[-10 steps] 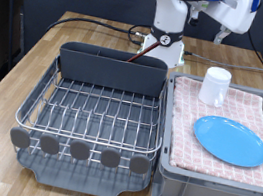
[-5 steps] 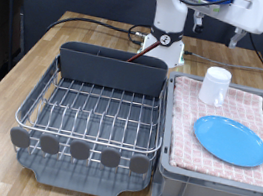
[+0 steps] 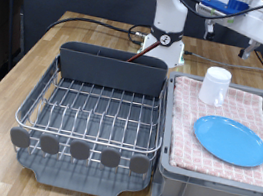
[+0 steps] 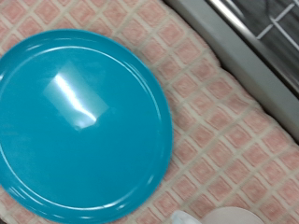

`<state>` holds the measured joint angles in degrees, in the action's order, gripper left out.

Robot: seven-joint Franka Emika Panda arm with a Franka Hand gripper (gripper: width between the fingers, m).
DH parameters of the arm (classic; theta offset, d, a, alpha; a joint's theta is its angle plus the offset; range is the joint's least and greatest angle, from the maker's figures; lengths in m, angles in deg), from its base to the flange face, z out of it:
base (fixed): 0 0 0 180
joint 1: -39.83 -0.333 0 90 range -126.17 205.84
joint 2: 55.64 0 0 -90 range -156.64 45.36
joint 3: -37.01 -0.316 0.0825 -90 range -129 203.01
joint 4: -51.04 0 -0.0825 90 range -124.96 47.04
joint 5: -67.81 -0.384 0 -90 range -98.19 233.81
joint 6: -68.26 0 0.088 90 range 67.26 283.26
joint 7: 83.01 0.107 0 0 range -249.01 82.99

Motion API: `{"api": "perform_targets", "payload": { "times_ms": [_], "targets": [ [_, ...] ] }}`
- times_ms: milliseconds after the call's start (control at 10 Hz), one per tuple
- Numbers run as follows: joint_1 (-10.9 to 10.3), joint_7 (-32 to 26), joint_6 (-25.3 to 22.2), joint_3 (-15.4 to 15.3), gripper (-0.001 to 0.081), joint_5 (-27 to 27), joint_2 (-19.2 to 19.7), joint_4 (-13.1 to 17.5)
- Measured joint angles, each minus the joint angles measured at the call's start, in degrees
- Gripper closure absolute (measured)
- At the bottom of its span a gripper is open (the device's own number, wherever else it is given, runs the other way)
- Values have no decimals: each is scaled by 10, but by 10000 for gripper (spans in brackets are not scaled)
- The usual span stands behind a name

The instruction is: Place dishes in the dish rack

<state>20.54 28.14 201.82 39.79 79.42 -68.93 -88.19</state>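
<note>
The bright-blue plate lies flat on the pink checked cloth in the grey crate; in the wrist view the plate fills most of the picture. The white mug stands at the crate's far corner, and its rim shows in the wrist view. A reddish-brown spoon handle sticks up at the dark grey caddy of the dish rack. The rack's wire grid holds nothing. My gripper hangs high above the crate, apart from the dishes. Its fingers do not show in the wrist view.
The rack sits on a wooden table at the exterior view's left, the crate right beside it. The robot base and black cables lie behind the rack. Pink checked cloth surrounds the plate.
My arm has swung towards the exterior view's right. The plate, mug and spoon have not moved.
</note>
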Motion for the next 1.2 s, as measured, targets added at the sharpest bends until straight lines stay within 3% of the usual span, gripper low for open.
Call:
{"api": "perform_targets", "payload": {
  "times_ms": [300,700,1000,1200],
  "targets": [
    [0,-20,135,6,4,-6,37,-37],
    [0,-94,289,18,4,-60,83,-91],
    [0,-150,337,19,4,-105,105,-112],
    [-4,-218,363,18,4,-181,119,-122]
  ]
}}
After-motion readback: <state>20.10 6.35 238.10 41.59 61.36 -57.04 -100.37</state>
